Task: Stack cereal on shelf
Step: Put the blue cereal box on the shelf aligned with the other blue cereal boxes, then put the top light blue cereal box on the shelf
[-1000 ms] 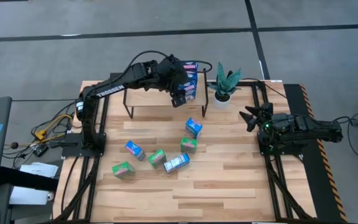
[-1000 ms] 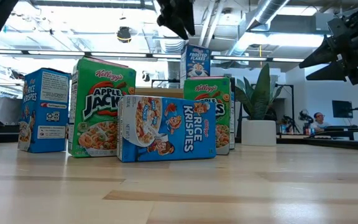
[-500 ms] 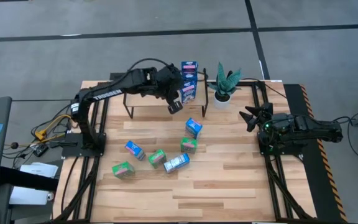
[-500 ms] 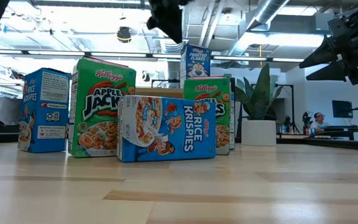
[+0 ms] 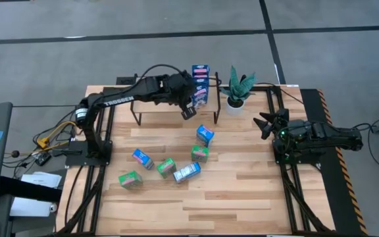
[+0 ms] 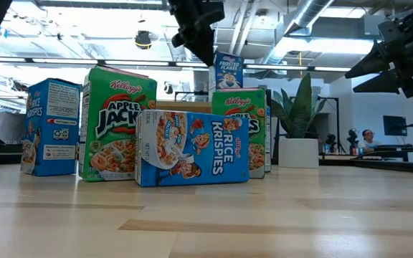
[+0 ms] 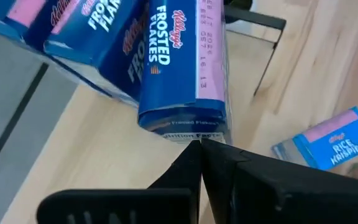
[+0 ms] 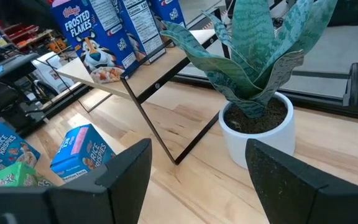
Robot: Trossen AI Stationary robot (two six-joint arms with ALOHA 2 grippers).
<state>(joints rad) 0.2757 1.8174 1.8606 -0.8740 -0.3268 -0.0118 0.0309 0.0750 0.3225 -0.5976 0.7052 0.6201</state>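
Observation:
Several blue Frosted Flakes cereal boxes (image 5: 201, 84) stand on the right end of the light-wood shelf (image 8: 160, 62) at the table's far side. My left gripper (image 5: 188, 111) is shut and hangs just in front of them, its tips (image 7: 201, 144) close to the lower end of the nearest box (image 7: 185, 68). Several blue and green boxes (image 5: 187, 172) lie loose on the table nearer the front. My right gripper (image 8: 197, 186) waits open at the right edge (image 5: 266, 125), holding nothing. My left gripper's shut fingertips (image 7: 191, 155) point slanting down at the printed lower end (image 7: 191, 134) of the nearest Frosted Flakes box. I cannot tell whether they touch it. That box rests on the shelf among the others.
A potted green plant (image 5: 237, 89) in a white pot stands right of the shelf. The shelf's thin black legs (image 8: 160, 134) slant down to the tabletop. In the low view a Rice Krispies box (image 6: 192, 147) and an Apple Jacks box (image 6: 117, 122) stand nearest.
My left gripper has shut its fingers and sunk a little in front of the boxes on the shelf, rolling slightly. The boxes have kept their places.

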